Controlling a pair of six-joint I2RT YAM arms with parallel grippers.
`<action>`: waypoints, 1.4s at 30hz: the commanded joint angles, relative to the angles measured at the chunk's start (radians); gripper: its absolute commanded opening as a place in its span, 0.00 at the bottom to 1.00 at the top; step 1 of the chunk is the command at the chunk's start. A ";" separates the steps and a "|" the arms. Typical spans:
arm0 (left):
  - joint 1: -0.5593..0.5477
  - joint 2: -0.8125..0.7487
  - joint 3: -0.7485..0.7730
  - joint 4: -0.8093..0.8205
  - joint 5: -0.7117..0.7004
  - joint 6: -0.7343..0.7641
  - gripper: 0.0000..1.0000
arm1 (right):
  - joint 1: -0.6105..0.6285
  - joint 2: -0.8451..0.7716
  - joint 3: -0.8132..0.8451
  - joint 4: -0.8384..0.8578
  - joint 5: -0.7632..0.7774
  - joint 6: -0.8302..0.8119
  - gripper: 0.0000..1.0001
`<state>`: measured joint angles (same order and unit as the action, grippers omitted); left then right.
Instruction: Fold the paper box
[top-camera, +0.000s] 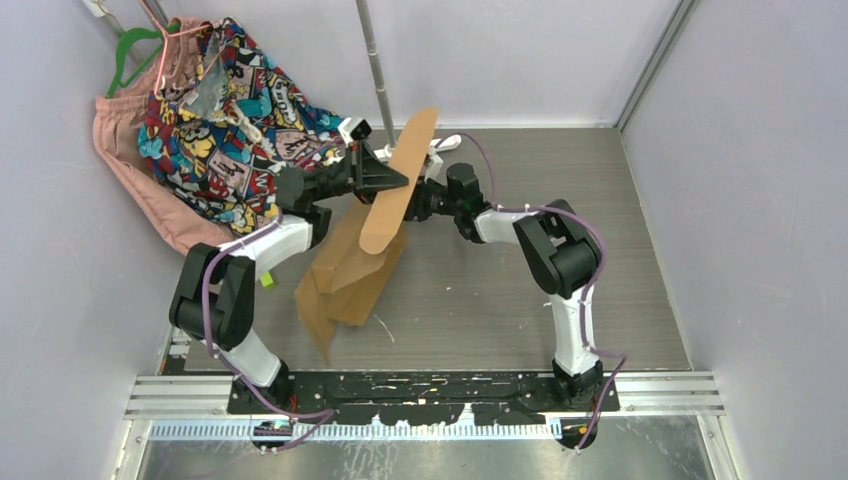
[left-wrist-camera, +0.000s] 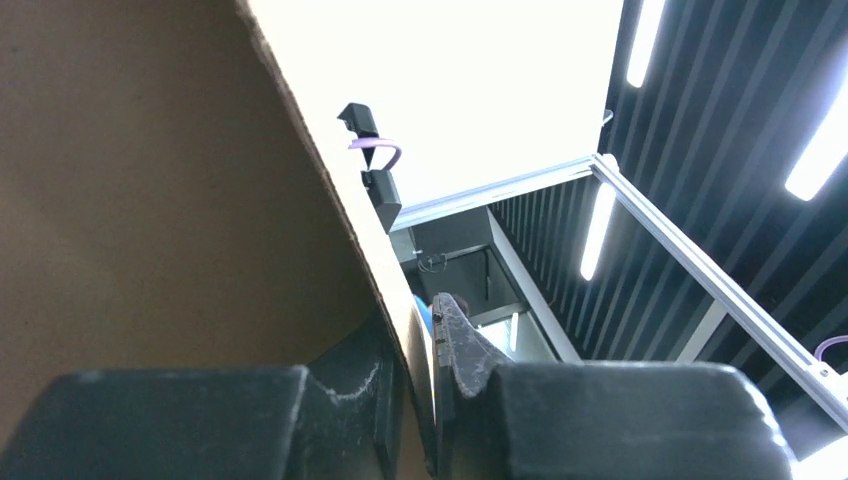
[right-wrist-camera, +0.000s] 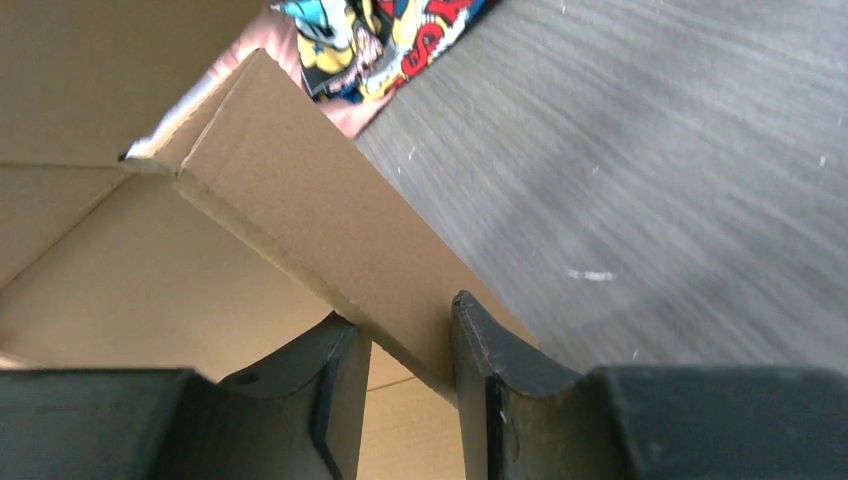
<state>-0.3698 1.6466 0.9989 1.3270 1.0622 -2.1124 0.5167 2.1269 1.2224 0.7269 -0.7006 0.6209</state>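
Left pincer (left-wrist-camera: 415, 318) is clamped on a panel edge of the box (top-camera: 350, 270); right pincer (right-wrist-camera: 402, 312) is clamped on a flap from the other side. Box hangs tilted between both pincers over the tabletop (top-camera: 520, 300), one long flap raised, lower end near the surface.

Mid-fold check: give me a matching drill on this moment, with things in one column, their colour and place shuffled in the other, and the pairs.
1. paper box
2. comic-print cloth
3. hanger
4. table

A. green, far-left corner
B. grey wood grain
C. brown, pinched by left gripper and right gripper
D. multicoloured, heaped at far left

Pairs: 1-C, 2-D, 3-A, 4-B
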 joint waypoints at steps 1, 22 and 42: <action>0.053 -0.071 0.062 0.103 0.027 -0.201 0.15 | 0.006 -0.115 -0.016 -0.493 0.031 -0.080 0.01; 0.127 -0.046 0.024 0.103 0.041 -0.076 0.14 | 0.006 -0.345 0.018 -1.350 0.540 -0.291 0.01; 0.313 -0.060 -0.190 0.104 0.066 0.194 0.17 | 0.006 -0.329 -0.002 -1.430 0.838 -0.331 0.07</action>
<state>-0.0769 1.6360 0.8040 1.3190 1.1751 -1.9514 0.5373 1.7538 1.2343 -0.5980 -0.0296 0.2886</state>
